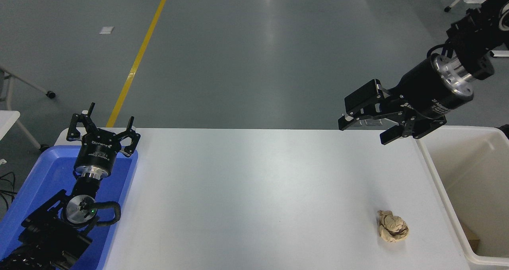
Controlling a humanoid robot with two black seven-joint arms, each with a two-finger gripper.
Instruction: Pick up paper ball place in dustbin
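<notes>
The paper ball (393,226), a wrinkly tan-brown wad, lies on the white table (254,190) near its front right, just left of the dustbin. The dustbin (431,162), a large cream-white bin with a thick rim, stands at the table's right edge. My right gripper (364,133) is open and empty, raised high over the table's far right edge, well above and behind the ball. My left gripper (102,126) is open and parked at the lower left over the blue tray.
A shallow blue tray (24,194) sits at the table's left end under the left arm. A bit of brown material (471,238) lies inside the dustbin. Grey floor with a yellow line (139,55) lies beyond the table.
</notes>
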